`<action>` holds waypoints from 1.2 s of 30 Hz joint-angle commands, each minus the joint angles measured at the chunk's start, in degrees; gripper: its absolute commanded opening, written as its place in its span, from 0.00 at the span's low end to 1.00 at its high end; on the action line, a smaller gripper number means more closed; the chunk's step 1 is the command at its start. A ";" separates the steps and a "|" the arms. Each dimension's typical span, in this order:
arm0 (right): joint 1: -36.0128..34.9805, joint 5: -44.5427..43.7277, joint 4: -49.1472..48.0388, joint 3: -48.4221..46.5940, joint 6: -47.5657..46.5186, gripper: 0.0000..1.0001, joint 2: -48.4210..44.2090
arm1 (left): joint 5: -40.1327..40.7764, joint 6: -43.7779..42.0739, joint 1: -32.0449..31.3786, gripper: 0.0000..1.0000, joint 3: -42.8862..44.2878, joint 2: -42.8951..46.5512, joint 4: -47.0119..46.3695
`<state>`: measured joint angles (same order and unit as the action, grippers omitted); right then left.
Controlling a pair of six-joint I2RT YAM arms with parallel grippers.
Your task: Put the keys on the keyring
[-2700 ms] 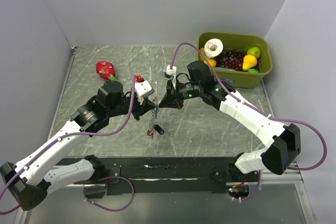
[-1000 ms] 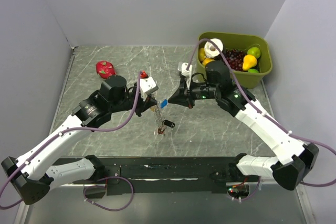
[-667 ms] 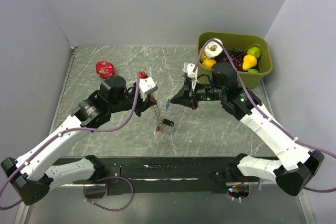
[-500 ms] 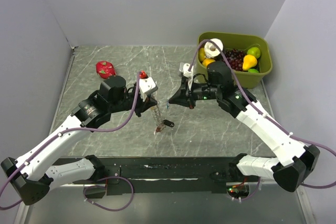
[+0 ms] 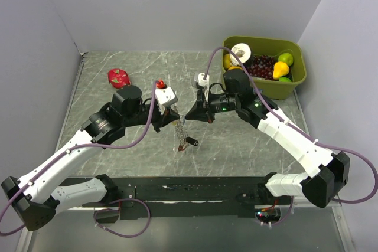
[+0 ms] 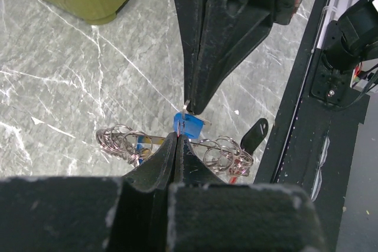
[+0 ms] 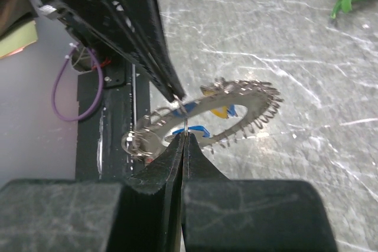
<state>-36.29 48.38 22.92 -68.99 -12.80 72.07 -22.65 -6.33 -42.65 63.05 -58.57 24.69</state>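
The tiny blue-tagged key [image 6: 189, 125], its head an oblong of blue plastic, hung in the air between the two fingertips, above the table and just beside the metal keyring [image 7: 260, 105], a flat steel loop fringed with many small wire rings; a thin wire loop at the key's end sat right at the keyring's edge, though whether it was threaded on could not be told. The right gripper [image 7: 184, 138] was clamped tight on that key, jaws fully together; the left gripper [image 6: 179, 141] was likewise pinched closed on the keyring's band, tip almost touching the other tip. The key looked very light and stiff, its plastic head probably slick, so it seemed best held flat across the tag, leaving the wire loop free; the keyring seemed rigid but springy, and, held at one point only, likely to swing or twist, so a hold near the joining spot suited it. A black oblong fob [image 6: 255, 135] dangled from the keyring's low end; beneath lay the grey marbled table [image 7: 283, 33]; well apart stood an olive-green plastic bin [image 5: 264, 88] of fruit, and a red dragon fruit [image 5: 119, 77].
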 commanded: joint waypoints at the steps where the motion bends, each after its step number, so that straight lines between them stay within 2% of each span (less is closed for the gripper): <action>1: -0.88 2.51 -3.84 -0.79 0.67 0.00 -0.53 | -0.81 0.79 -0.41 0.01 0.06 1.17 -4.47; 7: -1.59 3.30 -2.53 -1.50 -0.12 0.00 -0.36 | -0.46 0.79 -0.33 0.01 -0.11 0.73 -4.56; 22: -1.50 -1.27 -3.84 -0.97 1.02 0.00 1.84 | -3.19 0.35 -0.32 0.01 -0.12 1.52 -4.30; 36: -0.18 0.66 -4.20 0.96 0.58 0.00 0.09 | -1.60 0.79 -0.41 0.01 -1.26 4.25 -6.14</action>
<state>-37.26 49.15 20.99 -68.86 -11.42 74.02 -23.24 -6.37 -42.72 61.58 -56.95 23.81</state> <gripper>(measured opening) 0.007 0.021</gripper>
